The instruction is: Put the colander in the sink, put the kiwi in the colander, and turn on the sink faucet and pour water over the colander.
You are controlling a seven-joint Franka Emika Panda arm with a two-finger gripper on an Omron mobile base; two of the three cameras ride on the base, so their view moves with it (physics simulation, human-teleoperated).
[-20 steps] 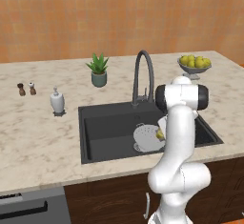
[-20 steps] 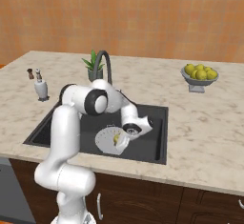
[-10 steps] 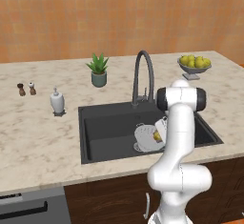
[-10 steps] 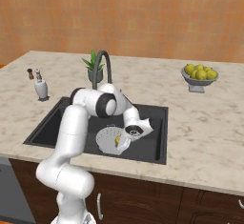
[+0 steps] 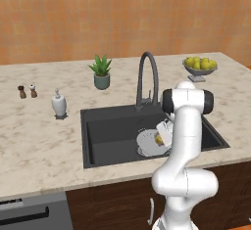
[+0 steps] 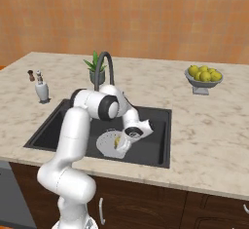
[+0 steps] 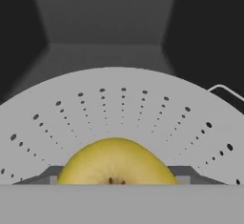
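Note:
The pale perforated colander (image 5: 143, 145) (image 6: 104, 144) (image 7: 122, 104) lies in the dark sink (image 5: 109, 126) (image 6: 58, 125), toward its front. Inside the bowl is the yellow-green kiwi (image 5: 158, 139) (image 6: 117, 141) (image 7: 116, 163). My gripper (image 5: 163, 135) (image 6: 125, 140) (image 7: 116, 176) reaches down into the colander, one fingertip on each side of the kiwi. The tips sit right at the fruit's edges, and I cannot see whether they still press it. The dark gooseneck sink faucet (image 5: 147, 72) (image 6: 103, 68) stands behind the basin with no water running.
A pedestal bowl of fruit (image 5: 199, 66) (image 6: 204, 77) stands on the counter to the right. A potted plant (image 5: 101, 72) (image 6: 92, 66), a soap dispenser (image 5: 59, 104) (image 6: 42, 90) and two small shakers (image 5: 27, 91) (image 6: 34, 74) stand behind and left of the sink.
The hand has sunk a little lower into the colander, carrying the kiwi with it. The colander has shifted slightly; the faucet has not moved.

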